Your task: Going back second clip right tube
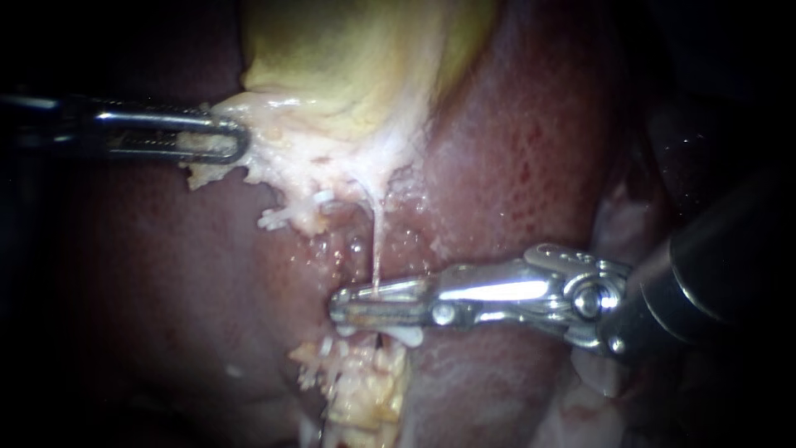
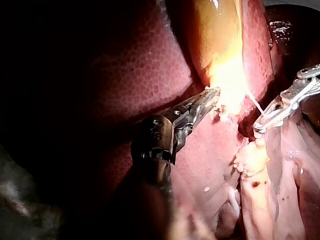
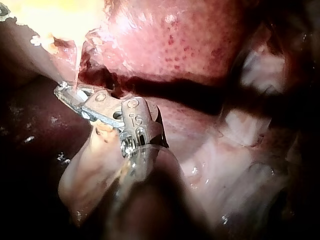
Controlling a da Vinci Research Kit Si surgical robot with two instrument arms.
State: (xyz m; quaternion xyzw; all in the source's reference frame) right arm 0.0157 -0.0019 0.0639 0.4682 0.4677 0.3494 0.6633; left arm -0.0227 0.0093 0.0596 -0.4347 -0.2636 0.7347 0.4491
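Two instruments showed: the left instrument (image 1: 236,143) had its jaws clamped on the gallbladder's (image 1: 348,75) pale edge, while the right instrument's (image 1: 340,305) jaws, seemingly a crack apart, straddled the thin tube (image 1: 376,241), with a white clip (image 1: 402,336) just beneath.

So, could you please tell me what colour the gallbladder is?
The gallbladder is pale yellow, clearest in the endoscope view.

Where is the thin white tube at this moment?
Endoscope view, centre: the tube runs from the gallbladder down to the tip of the right instrument.

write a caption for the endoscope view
The left instrument grips the gallbladder by its edge; the right instrument meets a thin tube, liver behind.
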